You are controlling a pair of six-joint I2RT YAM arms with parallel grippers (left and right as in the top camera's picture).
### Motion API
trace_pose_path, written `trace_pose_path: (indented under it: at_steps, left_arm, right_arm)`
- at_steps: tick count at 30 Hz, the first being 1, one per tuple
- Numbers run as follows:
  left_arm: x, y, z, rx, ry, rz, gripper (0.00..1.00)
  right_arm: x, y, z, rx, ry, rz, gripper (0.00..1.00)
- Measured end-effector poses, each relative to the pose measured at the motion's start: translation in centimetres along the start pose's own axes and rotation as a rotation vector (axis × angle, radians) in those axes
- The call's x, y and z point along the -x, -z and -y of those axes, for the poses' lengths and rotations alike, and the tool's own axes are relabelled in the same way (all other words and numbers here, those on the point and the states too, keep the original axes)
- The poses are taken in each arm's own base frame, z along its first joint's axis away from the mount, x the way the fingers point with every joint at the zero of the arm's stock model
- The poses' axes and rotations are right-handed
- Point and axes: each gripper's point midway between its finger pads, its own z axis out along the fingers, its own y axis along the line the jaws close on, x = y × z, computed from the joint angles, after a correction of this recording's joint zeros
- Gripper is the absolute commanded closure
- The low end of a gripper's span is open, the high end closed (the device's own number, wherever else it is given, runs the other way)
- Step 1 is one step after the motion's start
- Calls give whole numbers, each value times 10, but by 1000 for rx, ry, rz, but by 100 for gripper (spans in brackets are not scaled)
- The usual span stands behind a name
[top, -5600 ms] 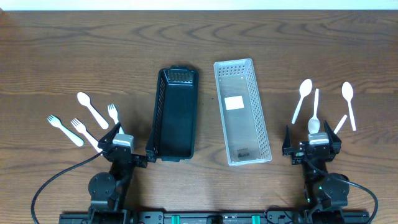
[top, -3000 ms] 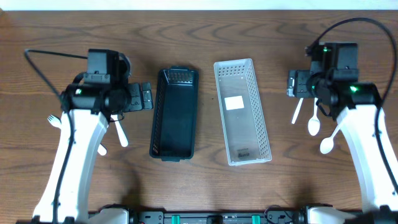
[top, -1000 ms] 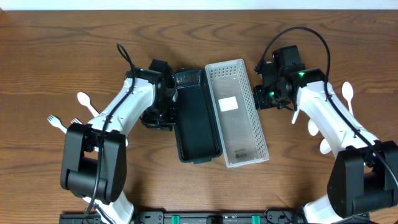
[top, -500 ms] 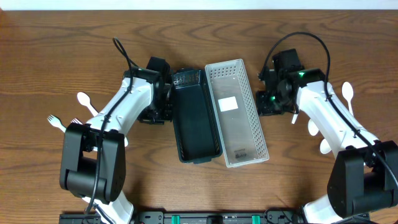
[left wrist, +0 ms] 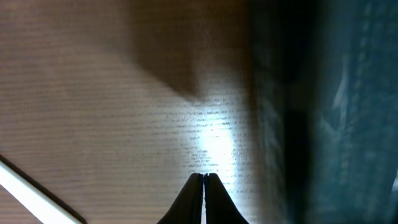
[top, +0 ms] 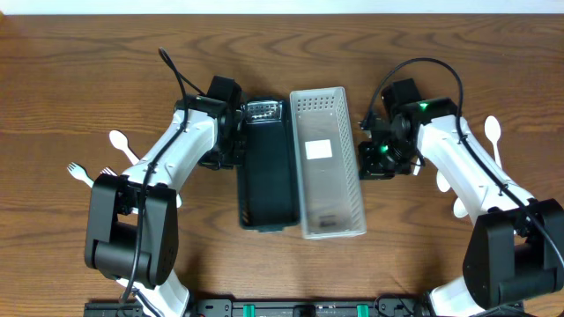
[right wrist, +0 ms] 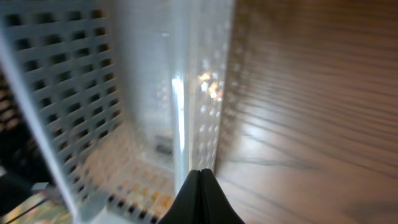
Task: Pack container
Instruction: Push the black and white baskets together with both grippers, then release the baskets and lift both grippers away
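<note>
On the table under the overhead camera, a black bin (top: pixel 267 167) and a white perforated basket (top: pixel 328 163) lay side by side in the middle, long walls touching or all but. The left gripper (top: pixel 231 150) sat just against the bin's outer wall, and the right gripper (top: pixel 370 160) against the basket's outer wall. White plastic forks (top: pixel 79 172) and a spoon (top: pixel 123 145) lay well off to the left, and more white spoons (top: pixel 493 132) well off to the right. Both containers looked empty of cutlery, though the basket showed a white label on its floor.

From the left wrist, the jaws were pinched together on nothing, fingertips (left wrist: pixel 203 180) low over the wooden tabletop (left wrist: pixel 124 93), with the bin's dark wall close on the right and a white strip of cutlery (left wrist: pixel 31 193) crossing the lower left corner.

From the right wrist, the jaws were likewise shut and empty, with the basket's holed wall directly ahead of the tips and bare wood to the right.

I took this for the squaring-up step, with the containers being nudged together and no packing begun. The next move, I judged, called for each arm to back off its wall, swing out to its own cutlery, part its jaws and come down low over one thin handle.
</note>
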Motion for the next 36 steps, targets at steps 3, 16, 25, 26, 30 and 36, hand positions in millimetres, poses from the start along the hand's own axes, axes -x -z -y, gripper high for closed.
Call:
trace_pose_path:
  at_steps: [3,16,25,26,30,36]
  left_arm:
    - [3,0,-3,11,3,11,94]
    - [21,9,-12,66,-4,76,94]
    - [55,85,-27,92,28,292,89]
    - [53,96,-30,93,37,314,89]
    - [40,130,-42,97,63,369,89]
    - [10,169,-53,103,81,416,12]
  right_arm:
    - [-1,-1,-11,47,18,-7,98]
    - [7,-2,-10,1,53,29,95]
    - [35,13,43,-238,0,149,95]
    - [38,16,47,-252,-11,162,95]
    - [54,35,57,-287,-32,226,94]
    - [86,71,66,-373,-43,360,35]
